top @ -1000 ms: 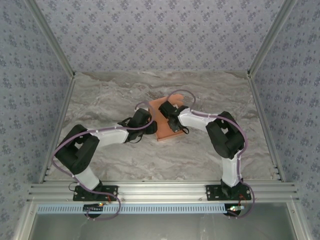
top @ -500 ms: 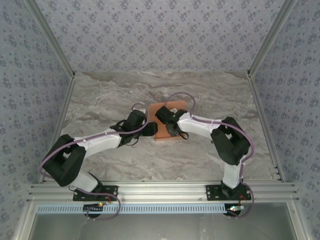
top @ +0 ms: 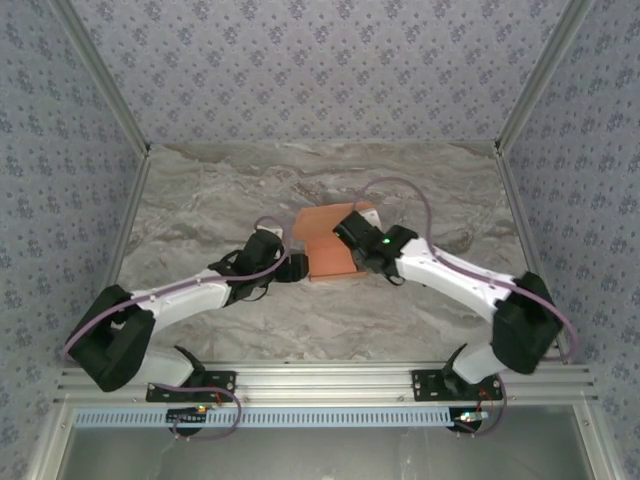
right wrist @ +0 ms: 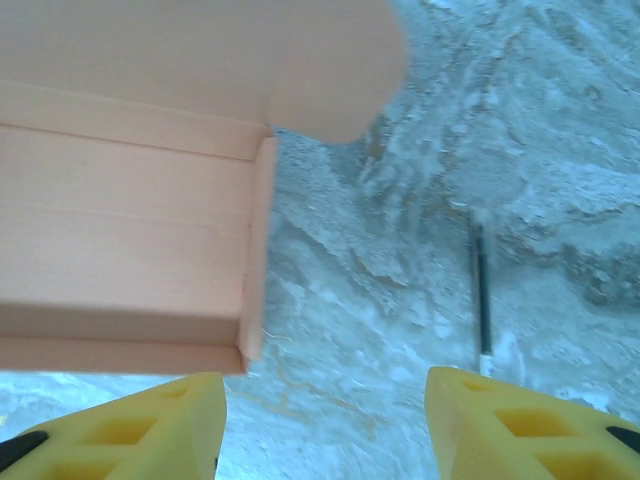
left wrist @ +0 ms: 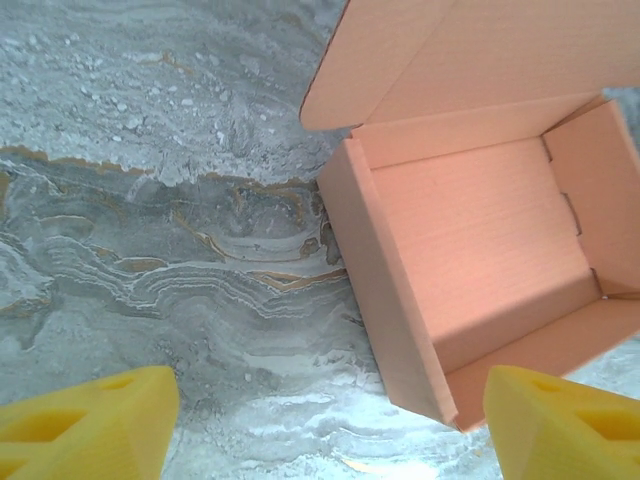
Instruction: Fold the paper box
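A robot lab booth: aluminium frame (top: 320,381), floral-papered walls (top: 320,70), marble-print table (top: 200,190)

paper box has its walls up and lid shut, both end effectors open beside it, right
No: the lid is open, not shut; the left wrist view looks into the paper box. The left end effector and right end effector are open beside it.
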Controlling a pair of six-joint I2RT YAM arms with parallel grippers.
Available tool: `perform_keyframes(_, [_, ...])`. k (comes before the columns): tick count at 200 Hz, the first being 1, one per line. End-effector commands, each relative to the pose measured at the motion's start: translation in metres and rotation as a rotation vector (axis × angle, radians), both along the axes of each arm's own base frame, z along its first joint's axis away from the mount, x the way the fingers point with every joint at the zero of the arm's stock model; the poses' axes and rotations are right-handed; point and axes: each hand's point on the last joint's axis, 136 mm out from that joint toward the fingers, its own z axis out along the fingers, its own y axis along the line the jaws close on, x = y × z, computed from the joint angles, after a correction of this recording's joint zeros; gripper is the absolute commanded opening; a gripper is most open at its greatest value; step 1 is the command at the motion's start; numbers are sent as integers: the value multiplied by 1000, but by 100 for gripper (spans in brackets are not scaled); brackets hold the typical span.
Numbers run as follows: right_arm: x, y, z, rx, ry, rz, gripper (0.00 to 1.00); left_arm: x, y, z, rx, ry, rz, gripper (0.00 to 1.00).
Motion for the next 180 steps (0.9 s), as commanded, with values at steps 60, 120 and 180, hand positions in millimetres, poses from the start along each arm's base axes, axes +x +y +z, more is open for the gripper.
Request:
perform_keyframes(60, [14,-108,-57,84,213,-236,59,-1,18,32,-18,-80,18,81])
perform_keyframes(120, [22,-120,-109,110,389,-257,51,0,22,32,-9,-77,28,81])
perform_keyframes(180, [31,-119,-131,125,452,-231,33,-1,26,30,2,-71,33,81])
